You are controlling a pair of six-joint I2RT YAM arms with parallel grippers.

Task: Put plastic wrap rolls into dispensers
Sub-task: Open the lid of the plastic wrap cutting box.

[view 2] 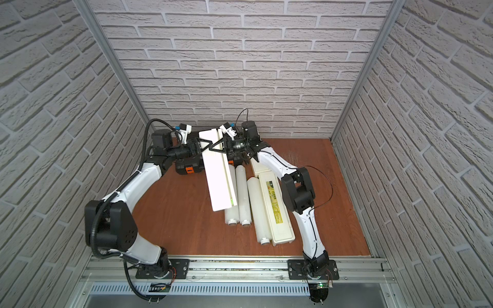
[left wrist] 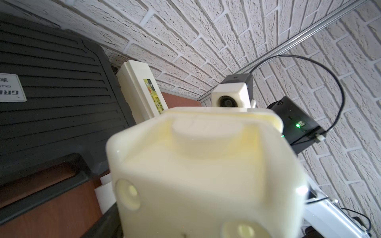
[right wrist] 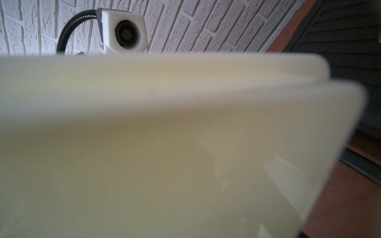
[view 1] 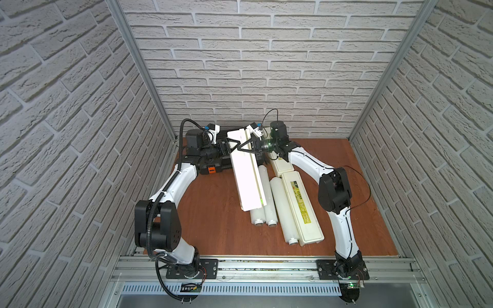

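A long cream dispenser (view 1: 246,176) (view 2: 217,173) slopes over two plastic wrap rolls (view 1: 264,213) (view 2: 237,210) that lie side by side, its far end raised. My left gripper (view 1: 231,144) (view 2: 204,145) and right gripper (view 1: 246,148) (view 2: 217,148) are both shut on that far end from opposite sides. The same dispenser fills both wrist views (left wrist: 206,175) (right wrist: 165,144), hiding the fingers. A third roll (view 1: 282,210) (view 2: 258,210) lies against a closed dispenser (view 1: 301,208) (view 2: 277,210) with a yellow-green label. Another dispenser (view 1: 280,165) (left wrist: 142,90) lies behind it, partly under my right arm.
A black case (view 1: 213,166) (view 2: 186,168) (left wrist: 57,82) with orange latches stands at the back left, under my left wrist. Brick walls close in the back and both sides. Bare wooden table (view 1: 208,213) shows at the front left.
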